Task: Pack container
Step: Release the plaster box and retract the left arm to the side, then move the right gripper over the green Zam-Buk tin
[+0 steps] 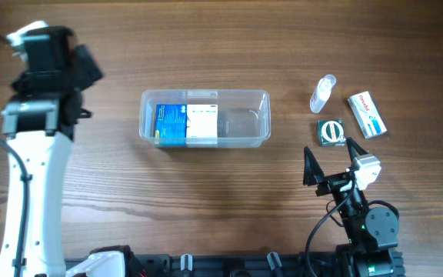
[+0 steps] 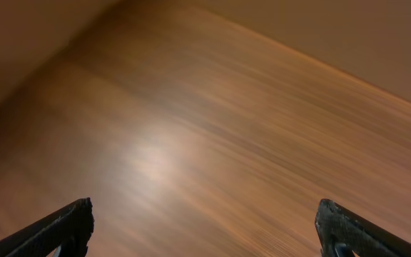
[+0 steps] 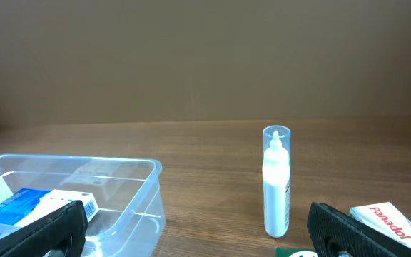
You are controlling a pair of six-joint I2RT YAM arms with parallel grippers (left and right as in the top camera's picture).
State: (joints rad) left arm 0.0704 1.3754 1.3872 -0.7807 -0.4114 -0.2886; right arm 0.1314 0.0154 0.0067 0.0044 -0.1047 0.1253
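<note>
Overhead, wood table (image 1: 206, 200): clear container (image 1: 261, 96) sits mid-table. Left gripper (image 2: 204, 210), well left of container, fingers spread wide, nothing btwn them. Right gripper (image 1: 329, 148), near side & right of container, likewise spread, empty. Blue box (image 1: 171, 123) & white box (image 1: 202, 125) lie side by side in container's left half. Right of container: red-white box (image 1: 367, 114), upright bottle (image 1: 323, 92), green packet (image 1: 331, 131).

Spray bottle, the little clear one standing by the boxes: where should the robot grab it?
Around the white middle of the small clear plastic spray bottle, below its see-through cap. It stands upright, thin and round, so the open right gripper would probably do best coming in level from the side facing it, one finger on each side.
</note>
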